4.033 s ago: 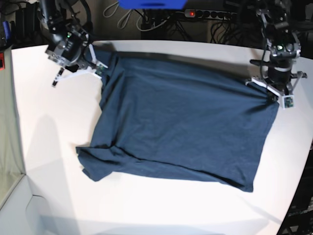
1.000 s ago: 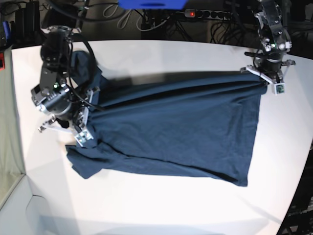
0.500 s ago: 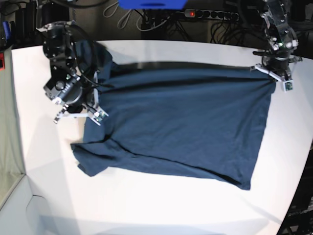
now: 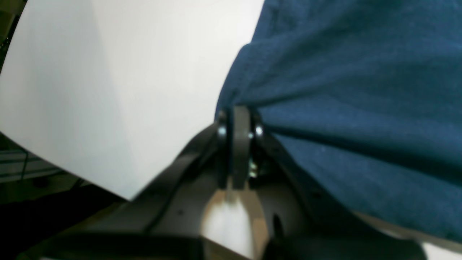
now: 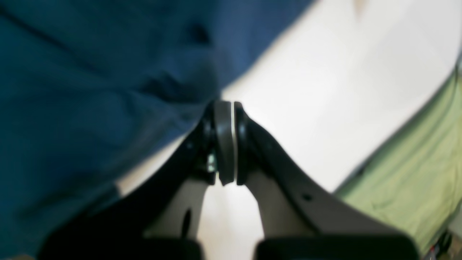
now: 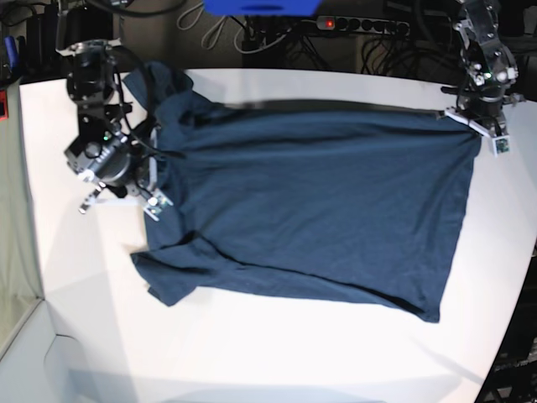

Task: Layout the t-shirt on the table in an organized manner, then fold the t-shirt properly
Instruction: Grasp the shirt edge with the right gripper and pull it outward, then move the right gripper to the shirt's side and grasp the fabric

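The t-shirt [image 6: 310, 210] lies spread over the middle of the white worktop [image 6: 252, 353], mostly flat, its hem edge running down the 3 o'clock side and its sleeve end bunched toward 9 and 10 o'clock, where one sleeve is heaped and another juts out at 8 o'clock. At 2 o'clock the left hand [image 4: 236, 113] is closed tight on a pinch of the cloth's corner, with folds drawn toward it. At 9 o'clock the right hand [image 5: 225, 106] has its jaws pressed together at the cloth's edge; whether any cloth is caught between them I cannot tell. The risk from here, as I judge it: if the right hand pulls away with no real hold, the sleeves stay crumpled, and a one-sided tug from the left hand would skew the whole shirt or drag it toward the worktop's edge.
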